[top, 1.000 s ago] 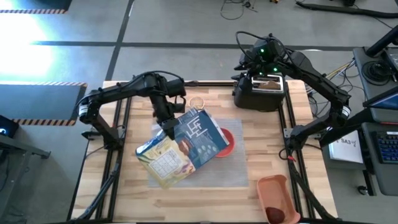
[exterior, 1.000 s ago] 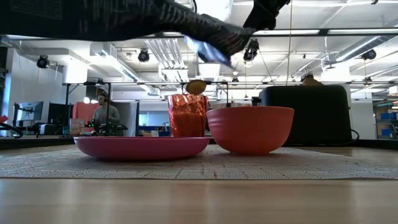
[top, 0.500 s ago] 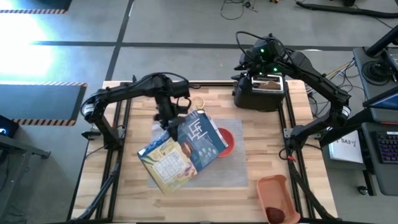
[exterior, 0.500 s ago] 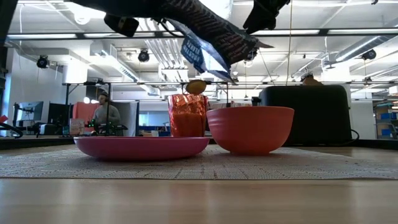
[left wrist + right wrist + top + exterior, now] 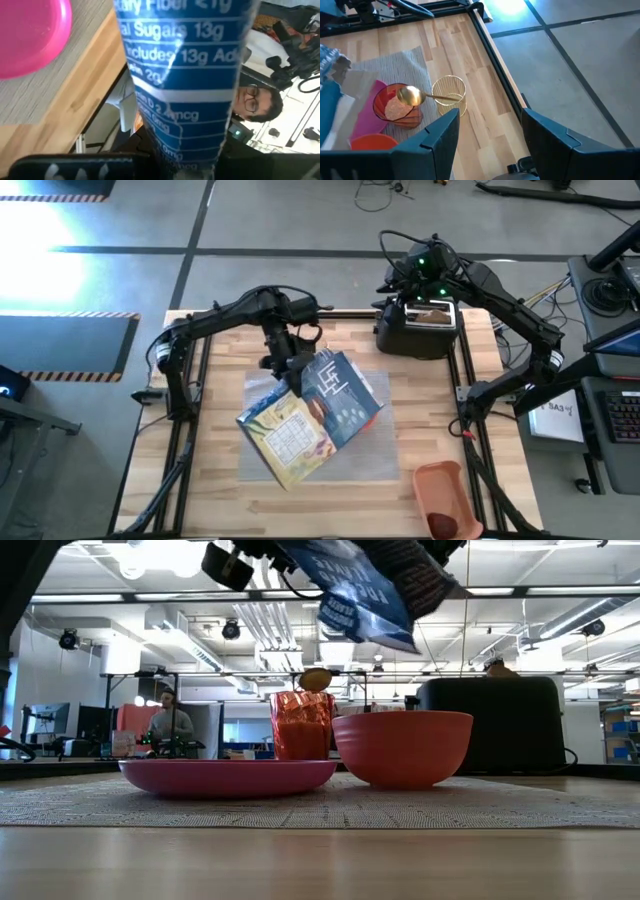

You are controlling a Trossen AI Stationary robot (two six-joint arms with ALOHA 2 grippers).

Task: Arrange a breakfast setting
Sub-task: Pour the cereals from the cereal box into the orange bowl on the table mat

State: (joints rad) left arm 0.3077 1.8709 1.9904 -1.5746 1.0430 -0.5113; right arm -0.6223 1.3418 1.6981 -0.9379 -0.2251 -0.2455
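Observation:
My left gripper (image 5: pixel 291 368) is shut on a blue and yellow cereal box (image 5: pixel 312 420), high over the grey placemat (image 5: pixel 372 470). In the low view the box (image 5: pixel 365 585) hangs above the orange bowl (image 5: pixel 402 747), the pink plate (image 5: pixel 228 776) and the orange cup (image 5: pixel 301 725), which stand on the placemat (image 5: pixel 320 808). The gold spoon (image 5: pixel 410 95) lies with its bowl on the cup (image 5: pixel 394 106), its handle over the clear glass (image 5: pixel 450 94). My right gripper (image 5: pixel 490 150) is open above the toaster (image 5: pixel 418 330), which holds toast (image 5: pixel 432 312). The red apple (image 5: pixel 445 525) lies in the orange tray. My left gripper holds the cereal box at its far-left end (image 5: pixel 298 377), coming from above. In the left wrist view the box's narrow blue side panel (image 5: pixel 175 140) runs between the two fingers. The box is tilted and lifted clear of the placemat, with its length reaching toward the table's near-left.
The orange tray (image 5: pixel 440 485) sits at the table's near right corner. The toaster stands at the far right. A person (image 5: pixel 170 722) is in the room beyond the table, and another person (image 5: pixel 257 107) shows in the left wrist view. Bare wood (image 5: pixel 220 480) lies left of the placemat.
My left gripper has gone up and toward the table's right edge with the cereal box. The box has moved with it and, in the low view, has risen and now hangs over the bowl. My right gripper has kept still.

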